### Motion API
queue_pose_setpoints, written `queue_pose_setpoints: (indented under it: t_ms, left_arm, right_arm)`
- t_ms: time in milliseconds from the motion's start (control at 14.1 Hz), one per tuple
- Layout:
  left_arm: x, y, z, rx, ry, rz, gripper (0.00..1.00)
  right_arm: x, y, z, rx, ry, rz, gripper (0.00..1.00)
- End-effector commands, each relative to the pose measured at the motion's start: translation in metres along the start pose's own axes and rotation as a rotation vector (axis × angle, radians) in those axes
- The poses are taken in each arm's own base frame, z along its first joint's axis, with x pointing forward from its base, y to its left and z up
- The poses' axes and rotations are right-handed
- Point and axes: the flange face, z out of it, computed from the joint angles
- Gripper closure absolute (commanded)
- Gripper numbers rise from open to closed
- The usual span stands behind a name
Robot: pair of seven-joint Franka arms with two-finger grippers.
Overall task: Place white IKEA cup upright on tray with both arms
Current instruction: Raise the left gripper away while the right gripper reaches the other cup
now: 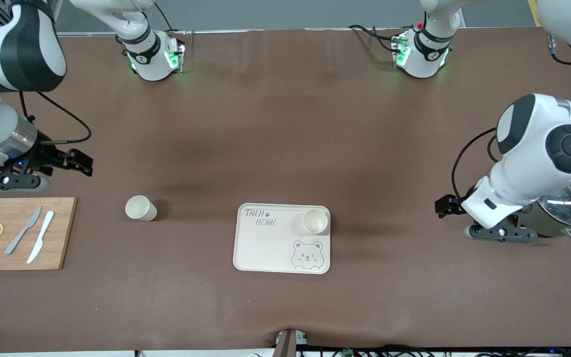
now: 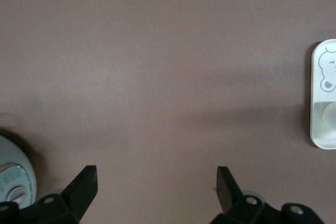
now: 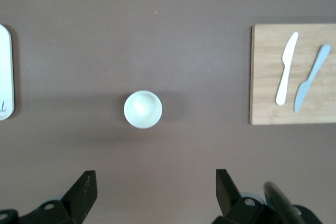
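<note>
The cream tray (image 1: 265, 248) with the bear drawing lies near the table's middle; its edge also shows in the left wrist view (image 2: 315, 129) and the right wrist view (image 3: 5, 72). One white cup (image 1: 314, 221) stands mouth up on the tray. A second white cup (image 1: 140, 208) (image 3: 143, 109) stands on the bare table toward the right arm's end; its mouth faces up. My right gripper (image 1: 85, 163) (image 3: 156, 178) hangs open and empty above the table near that cup. My left gripper (image 1: 444, 206) (image 2: 156, 174) hangs open and empty over bare table at the left arm's end.
A wooden cutting board (image 1: 18, 233) (image 3: 273, 77) with two knives and two lemon slices lies at the right arm's end. A pot with a glass lid (image 1: 570, 203) stands at the left arm's end, under the left arm.
</note>
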Motion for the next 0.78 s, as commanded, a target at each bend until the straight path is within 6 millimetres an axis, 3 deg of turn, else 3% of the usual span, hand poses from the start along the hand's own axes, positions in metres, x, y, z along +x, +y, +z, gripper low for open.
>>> queue_pose_setpoints:
  t_ms: [0, 284, 640, 711]
  left_arm:
    - [-0.014, -0.011, -0.022, 0.013, -0.024, 0.009, 0.0]
    - [-0.026, -0.03, -0.05, 0.014, -0.036, 0.037, 0.0]
    - [-0.044, -0.033, -0.077, 0.023, -0.067, 0.046, 0.0]
    - [-0.048, -0.043, -0.085, 0.017, -0.066, 0.037, 0.0]
  right_arm:
    - [0.0, 0.007, 0.02, -0.006, 0.023, -0.009, 0.0]
    - [0.002, 0.007, 0.061, -0.003, 0.032, -0.016, 0.0]
    - [0.002, 0.003, 0.103, 0.001, 0.04, -0.03, 0.0]
    - [0.003, 0.003, 0.112, 0.001, 0.045, -0.029, 0.0]
